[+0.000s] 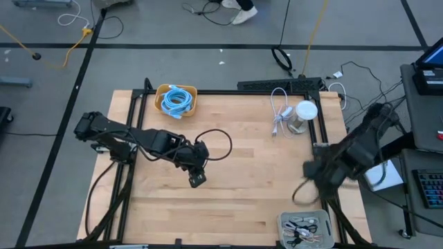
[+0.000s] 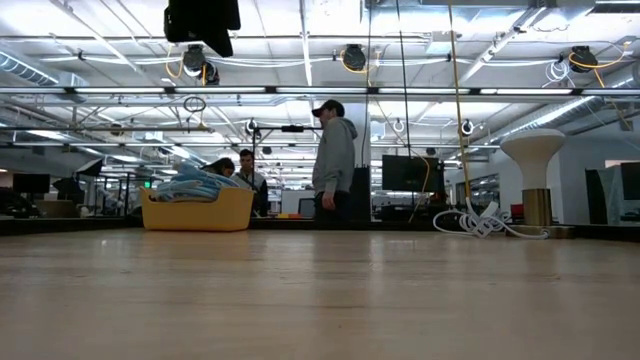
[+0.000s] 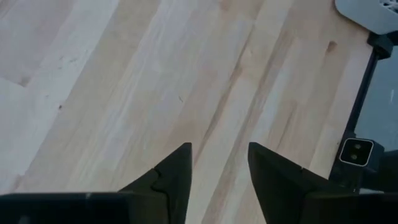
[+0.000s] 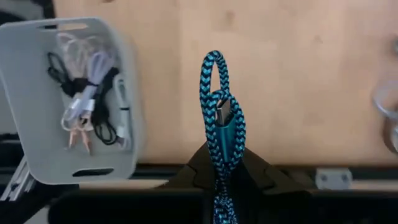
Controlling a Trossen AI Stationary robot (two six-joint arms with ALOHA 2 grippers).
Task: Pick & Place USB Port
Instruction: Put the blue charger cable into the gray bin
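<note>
A teal-and-black braided USB cable (image 4: 217,93) shows in the right wrist view, doubled into a small loop with a metal plug tucked in it. My right gripper (image 4: 224,152) is shut on it, above the table's right side (image 1: 311,169), between the grey bin (image 1: 304,228) and the white stand. My left gripper (image 3: 219,152) is open over bare wood near the table's middle (image 1: 197,180) and touches nothing. A yellow basket (image 1: 176,100) of blue cables sits at the far edge. My right gripper pinches the braided cable between its two fingers, just below the loop (image 4: 222,142). The loop and plug stick out beyond the fingertips, lifted clear of the table. The rest of the cable runs back between the fingers and is hidden by the gripper.
The grey bin (image 4: 68,93) holds several black and white cables at the near right corner. A white cable (image 1: 280,111) and a white mushroom-shaped stand (image 1: 303,114) sit at the far right. Bare wood lies between the arms. People stand beyond the far edge (image 2: 335,160).
</note>
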